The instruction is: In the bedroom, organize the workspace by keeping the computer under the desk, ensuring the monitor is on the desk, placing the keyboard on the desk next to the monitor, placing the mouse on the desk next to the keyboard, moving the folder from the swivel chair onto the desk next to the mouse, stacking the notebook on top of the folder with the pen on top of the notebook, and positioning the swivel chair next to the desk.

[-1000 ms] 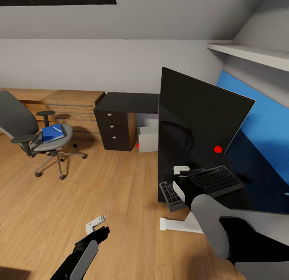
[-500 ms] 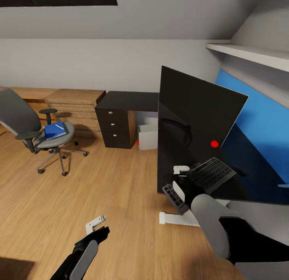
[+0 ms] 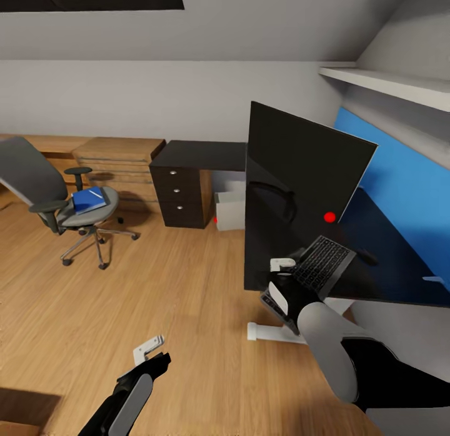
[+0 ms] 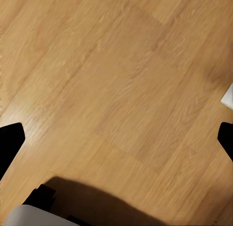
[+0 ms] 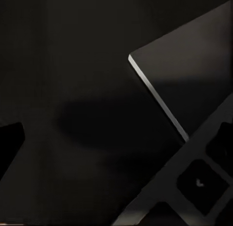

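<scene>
The wide black monitor (image 3: 300, 167) stands on the glossy black desk (image 3: 400, 267). My right gripper (image 3: 280, 281) is open at the near end of the silver-grey keyboard (image 3: 320, 264), which angles over the desk's edge in front of the monitor; its keys (image 5: 201, 182) show close up. A small black mouse (image 3: 367, 256) lies beyond it. The grey computer (image 3: 230, 214) sits under the desk. At left, the swivel chair (image 3: 59, 192) carries the blue folder (image 3: 89, 200) with a thin white pen (image 3: 94, 193) on top. My left gripper (image 3: 150, 353) hangs open above the floor.
The desk's black drawer unit (image 3: 181, 198) stands beside a light-wood chest (image 3: 119, 156) against the back wall. A blue wall panel (image 3: 409, 180) and a white shelf (image 3: 387, 86) are at right. A white desk foot (image 3: 269, 333) lies on the wooden floor (image 4: 116, 90).
The keyboard has swung against my right gripper, from lying across the desk edge to pointing away toward the monitor. The whole picture has shifted slightly, so the camera moved. The left arm looks unchanged.
</scene>
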Tool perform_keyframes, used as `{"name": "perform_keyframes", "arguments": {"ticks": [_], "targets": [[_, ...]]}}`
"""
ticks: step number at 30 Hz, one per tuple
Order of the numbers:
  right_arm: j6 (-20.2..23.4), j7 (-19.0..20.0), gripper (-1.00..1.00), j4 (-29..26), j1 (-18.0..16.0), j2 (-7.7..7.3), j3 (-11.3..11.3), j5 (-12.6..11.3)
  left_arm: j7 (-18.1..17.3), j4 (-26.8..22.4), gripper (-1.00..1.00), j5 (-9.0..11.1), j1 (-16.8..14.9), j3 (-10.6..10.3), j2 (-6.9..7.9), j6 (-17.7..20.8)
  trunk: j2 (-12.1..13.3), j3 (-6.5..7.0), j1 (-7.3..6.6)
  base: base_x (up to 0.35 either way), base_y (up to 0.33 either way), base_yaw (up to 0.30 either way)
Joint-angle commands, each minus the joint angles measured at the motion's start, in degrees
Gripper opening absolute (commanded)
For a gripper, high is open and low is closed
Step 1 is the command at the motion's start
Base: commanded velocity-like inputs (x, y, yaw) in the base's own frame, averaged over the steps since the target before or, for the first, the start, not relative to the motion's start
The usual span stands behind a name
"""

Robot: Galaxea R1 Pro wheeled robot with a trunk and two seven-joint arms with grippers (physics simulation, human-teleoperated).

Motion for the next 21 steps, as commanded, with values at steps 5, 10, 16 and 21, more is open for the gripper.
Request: {"name": "perform_keyframes", "arguments": {"ticks": [5, 10, 16, 21], "targets": [[0.35, 0.00, 1.00, -0.03, 0.00, 0.07, -0.59, 0.39, 0.48, -0.10, 1.00, 0.24, -0.04, -0.25, -0.11, 0.16, -0.04, -0.06, -0.01, -0.094, -0.006, 0.000], [0.20, 0.00, 1.00, -0.03, 0.00, 0.06, -0.60, 0.39, 0.40, -0.10, 1.00, 0.14, -0.03, -0.22, -0.06, 0.16, -0.04, -0.06, -0.01, -0.035, -0.172, 0.000], [0.18, 0.00, 1.00, 0.05, 0.00, 0.07, -0.60, 0.42, 0.28, -0.10, 1.00, 0.19, -0.03, -0.31, -0.13, 0.15, -0.04, -0.06, -0.01, -0.062, -0.090, 0.000], [0.18, 0.00, 1.00, 0.06, 0.00, 0.07, -0.60, 0.44, 0.22, -0.10, 1.00, 0.21, -0.03, -0.34, -0.17, 0.14, -0.04, -0.06, -0.01, -0.207, -0.011, 0.000]]}}
